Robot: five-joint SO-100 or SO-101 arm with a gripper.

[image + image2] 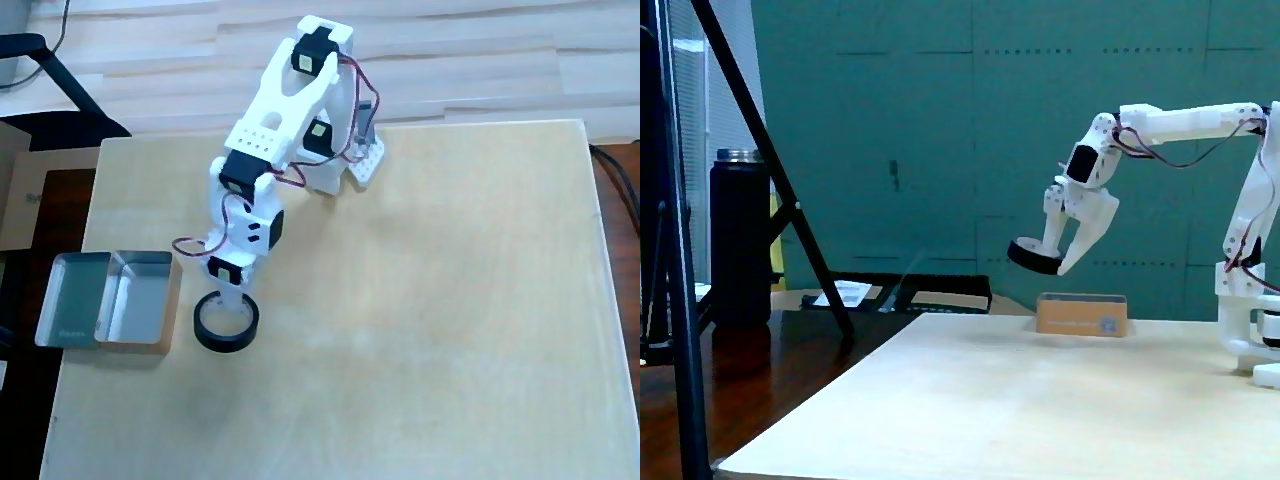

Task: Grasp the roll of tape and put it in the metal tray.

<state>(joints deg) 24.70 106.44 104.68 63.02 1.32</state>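
The roll of tape (224, 324) is a black ring with a pale core, held in the air by my white gripper (229, 305), which is shut on its rim. In the overhead view it hangs just right of the metal tray (108, 299), an orange-brown box with a grey and a green section near the table's left edge. The fixed view shows the roll of tape (1034, 256) tilted and well above the metal tray (1081, 314), slightly to its left, with my gripper (1058, 262) clamped on it.
The arm's base (340, 160) stands at the table's far edge. A black flask (740, 236), a black tripod leg (770, 160) and a dark side table (760, 350) lie beyond the table's left side. The pale wooden tabletop (420, 330) spreads to the right.
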